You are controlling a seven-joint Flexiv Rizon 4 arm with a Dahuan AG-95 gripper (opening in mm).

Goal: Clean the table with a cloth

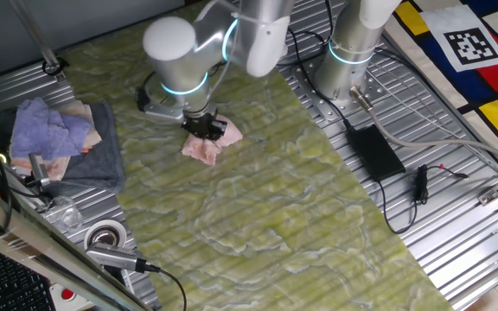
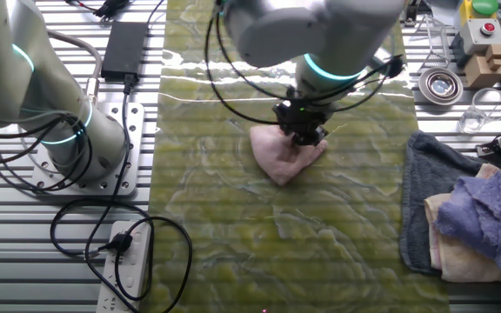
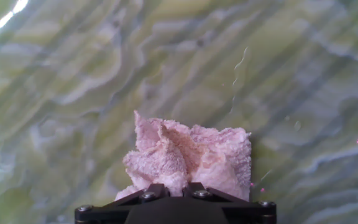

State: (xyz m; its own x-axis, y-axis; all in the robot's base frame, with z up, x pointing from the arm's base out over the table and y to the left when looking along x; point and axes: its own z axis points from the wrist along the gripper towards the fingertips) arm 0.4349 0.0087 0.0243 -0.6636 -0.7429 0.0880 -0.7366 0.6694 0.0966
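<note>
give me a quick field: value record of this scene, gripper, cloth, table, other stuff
gripper: down at the cloth, fingers bunching it; appears shut on it
cloth: pale pink, crumpled, lying on the table
table: yellow-green marbled surface
spare cloths: lavender cloth on a dark grey towel, off to the side
also: tape roll, power brick

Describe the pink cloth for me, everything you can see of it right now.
The cloth is a small pale pink rag of soft, nubby terry-like fabric, bunched into folds rather than spread flat. It lies on the green marbled table, near the middle of its width. The end effector presses down on one edge, apparently pinching it; nothing else touches it.
</note>
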